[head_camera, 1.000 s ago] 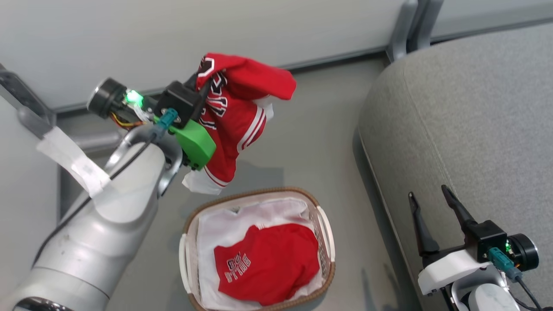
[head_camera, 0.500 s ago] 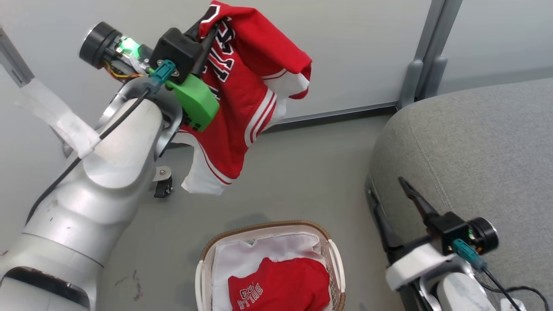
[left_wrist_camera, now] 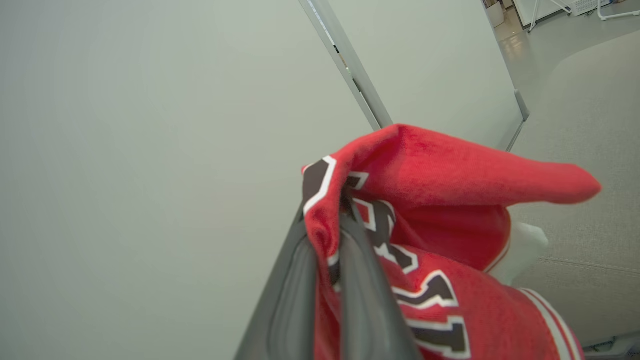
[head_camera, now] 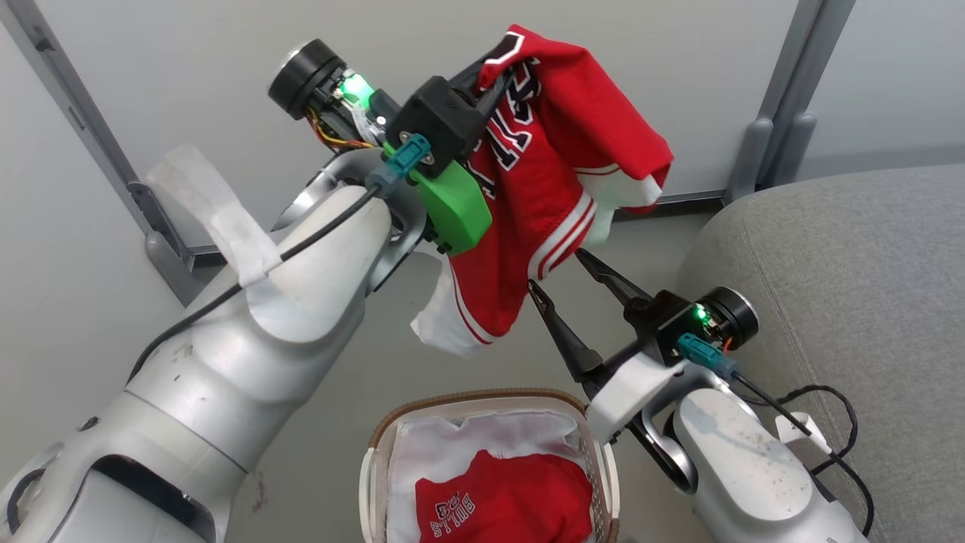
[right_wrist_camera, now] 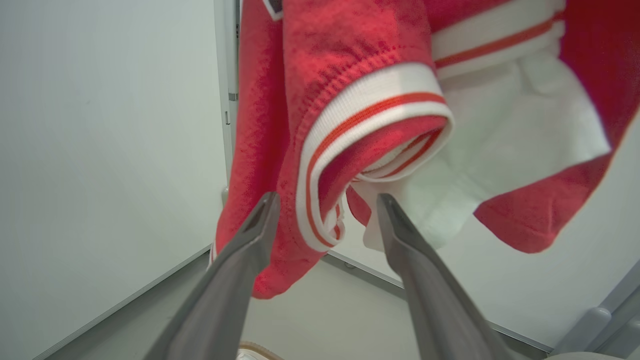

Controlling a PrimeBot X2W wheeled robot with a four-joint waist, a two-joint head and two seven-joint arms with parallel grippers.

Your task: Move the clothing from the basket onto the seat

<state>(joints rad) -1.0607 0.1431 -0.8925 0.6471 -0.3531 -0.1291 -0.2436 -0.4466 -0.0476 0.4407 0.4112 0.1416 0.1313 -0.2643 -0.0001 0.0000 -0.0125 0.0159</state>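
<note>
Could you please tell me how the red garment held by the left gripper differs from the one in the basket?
The hanging garment is held aloft by the shut left gripper; the basket garment lies crumpled in the basket. The hanging garment bears large black, white-edged lettering; the basket garment, small white "BULLS" print. The open right gripper flanks the hanging garment's striped hem; none touches the basket garment. Both are bright red.

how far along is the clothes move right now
Done: the large-lettered jersey is out of the basket. In hand: the left gripper is shut on it in the air, and the open right gripper straddles its hem. Left: both garments must reach the couch; the BULLS garment lies in the basket.
</note>
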